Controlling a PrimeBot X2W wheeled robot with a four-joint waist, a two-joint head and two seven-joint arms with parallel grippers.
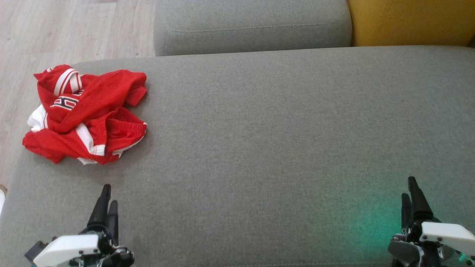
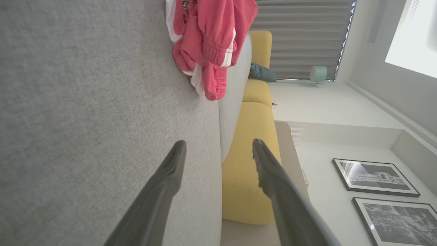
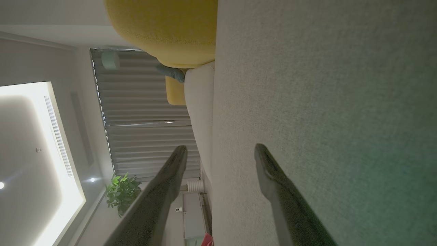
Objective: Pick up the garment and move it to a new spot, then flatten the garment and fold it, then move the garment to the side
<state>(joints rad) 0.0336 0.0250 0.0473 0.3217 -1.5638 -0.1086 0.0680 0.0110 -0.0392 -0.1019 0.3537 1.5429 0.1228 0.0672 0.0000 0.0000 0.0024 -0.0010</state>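
Note:
A crumpled red and white garment (image 1: 86, 113) lies in a heap at the far left end of the grey sofa seat (image 1: 267, 129), partly overhanging its left edge. The left wrist view shows the garment (image 2: 210, 41) at the top, well beyond the fingers. My left gripper (image 1: 108, 195) hovers over the seat's near left, just short of the garment, open and empty. In its own view the left gripper (image 2: 218, 145) has its fingers spread apart. My right gripper (image 1: 409, 188) hovers at the near right, far from the garment, and the right gripper (image 3: 220, 148) is open and empty.
A grey back cushion (image 1: 252, 26) and a yellow cushion (image 1: 412, 22) border the seat's far side. Wooden floor (image 1: 55, 33) lies beyond the left edge. A green glow (image 1: 371, 222) tints the seat near the right gripper.

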